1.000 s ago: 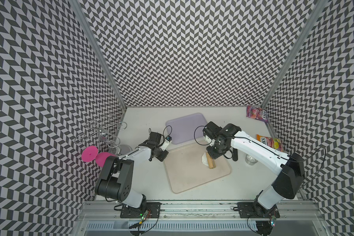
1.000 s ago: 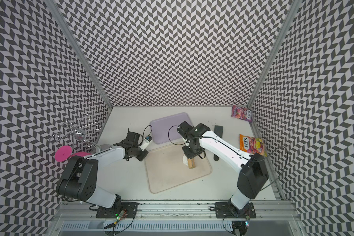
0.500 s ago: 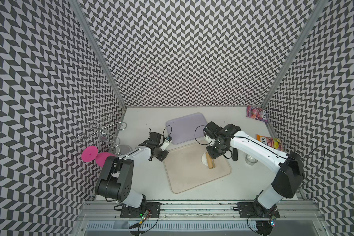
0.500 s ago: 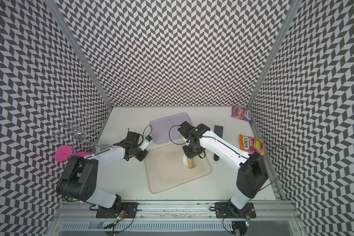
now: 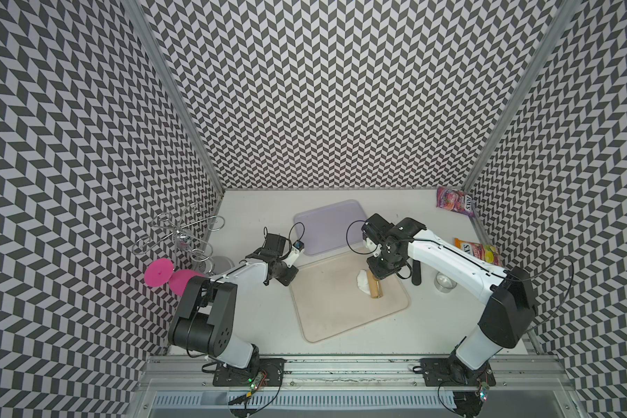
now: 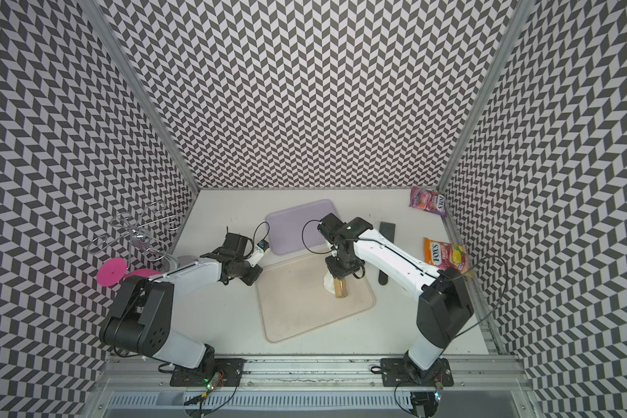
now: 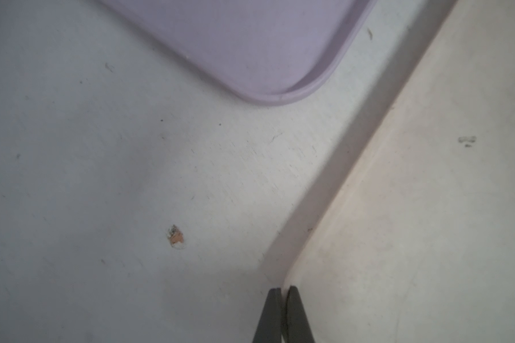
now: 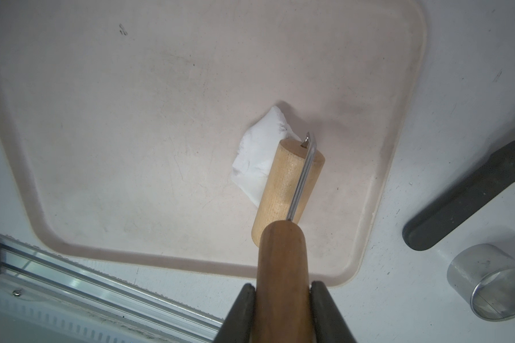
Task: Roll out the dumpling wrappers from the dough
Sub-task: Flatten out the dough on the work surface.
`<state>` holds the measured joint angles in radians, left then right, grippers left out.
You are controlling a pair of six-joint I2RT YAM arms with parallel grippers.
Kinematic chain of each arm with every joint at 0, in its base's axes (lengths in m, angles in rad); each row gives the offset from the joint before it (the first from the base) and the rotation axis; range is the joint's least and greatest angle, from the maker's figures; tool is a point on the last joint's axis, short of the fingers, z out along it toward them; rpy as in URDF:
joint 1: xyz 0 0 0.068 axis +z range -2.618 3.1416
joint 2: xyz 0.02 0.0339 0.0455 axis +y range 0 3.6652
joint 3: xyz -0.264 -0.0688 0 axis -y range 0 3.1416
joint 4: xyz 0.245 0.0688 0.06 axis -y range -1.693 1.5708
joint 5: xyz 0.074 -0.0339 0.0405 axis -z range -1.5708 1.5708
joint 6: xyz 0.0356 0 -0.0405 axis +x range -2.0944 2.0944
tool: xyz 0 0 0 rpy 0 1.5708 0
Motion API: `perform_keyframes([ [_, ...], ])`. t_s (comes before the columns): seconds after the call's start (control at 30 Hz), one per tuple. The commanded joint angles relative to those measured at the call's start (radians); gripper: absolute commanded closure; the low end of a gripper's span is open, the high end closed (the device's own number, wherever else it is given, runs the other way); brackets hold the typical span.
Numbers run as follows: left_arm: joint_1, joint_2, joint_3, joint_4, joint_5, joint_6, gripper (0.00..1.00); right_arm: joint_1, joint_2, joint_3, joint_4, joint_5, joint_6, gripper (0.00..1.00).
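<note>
A small white lump of dough lies on the beige tray. A wooden roller rests against its side, partly over it. My right gripper is shut on the roller's brown handle. My left gripper is shut, its tips at the rim of the beige tray's far-left corner; whether they pinch the rim is unclear. Dumpling wrappers are out of view.
A purple tray lies behind the beige one. A black tool and a metal ring lie right of the beige tray. Candy bags sit at the right wall, a wire rack and pink discs at the left.
</note>
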<state>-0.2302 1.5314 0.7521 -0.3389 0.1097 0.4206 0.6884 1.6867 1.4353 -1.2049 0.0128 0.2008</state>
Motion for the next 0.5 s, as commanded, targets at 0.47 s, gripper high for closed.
perform_keyframes([
  [0.47, 0.006, 0.028, -0.009, -0.089, -0.015, 0.020, 1.00, -0.010, 0.199, -0.152, 0.242, -0.024, -0.041, 1.00],
])
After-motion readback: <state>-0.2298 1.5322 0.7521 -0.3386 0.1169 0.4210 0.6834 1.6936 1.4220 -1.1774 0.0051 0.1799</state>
